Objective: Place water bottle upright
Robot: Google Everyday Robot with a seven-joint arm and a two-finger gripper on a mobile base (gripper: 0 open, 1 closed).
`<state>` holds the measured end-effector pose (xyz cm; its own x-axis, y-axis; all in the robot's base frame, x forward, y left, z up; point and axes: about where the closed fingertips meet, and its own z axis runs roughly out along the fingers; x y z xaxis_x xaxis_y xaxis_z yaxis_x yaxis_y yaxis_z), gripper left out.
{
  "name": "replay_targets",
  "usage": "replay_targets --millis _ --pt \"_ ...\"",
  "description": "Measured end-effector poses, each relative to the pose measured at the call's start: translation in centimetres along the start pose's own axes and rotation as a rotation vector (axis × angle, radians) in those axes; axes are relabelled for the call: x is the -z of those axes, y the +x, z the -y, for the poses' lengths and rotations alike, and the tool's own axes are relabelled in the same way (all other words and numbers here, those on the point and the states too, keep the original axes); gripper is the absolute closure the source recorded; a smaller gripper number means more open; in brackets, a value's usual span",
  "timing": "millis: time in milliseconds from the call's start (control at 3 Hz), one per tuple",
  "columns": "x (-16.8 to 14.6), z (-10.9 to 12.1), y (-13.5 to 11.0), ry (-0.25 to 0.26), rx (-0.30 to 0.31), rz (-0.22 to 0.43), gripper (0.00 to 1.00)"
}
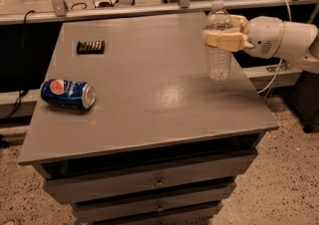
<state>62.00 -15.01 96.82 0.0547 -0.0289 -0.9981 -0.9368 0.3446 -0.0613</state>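
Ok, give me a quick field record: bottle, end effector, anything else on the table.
water bottle: about upright, back right of table; base contact unclear
end effector: shut around bottle's upper part, reaching from the right
Pepsi can: on its side, left edge
small dark object: flat, back left
table: grey, drawers below

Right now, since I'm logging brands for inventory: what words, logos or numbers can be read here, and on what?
Blue can, lying at the table's left: round red-white-blue Pepsi logo; lettering too blurred to read.
Water bottle, held upright at the right by the gripper shut round its upper part: no label readable.
Small dark object, back left: nothing readable.
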Motion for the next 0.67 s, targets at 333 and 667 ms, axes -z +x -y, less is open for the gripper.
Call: replay_targets --millis 333,667 --pt "0.94 -0.02 0.51 0.006 -0.028 0.085 1.0" --pt "1.6 -0.08 1.02 0.008 -0.04 0.139 1.0"
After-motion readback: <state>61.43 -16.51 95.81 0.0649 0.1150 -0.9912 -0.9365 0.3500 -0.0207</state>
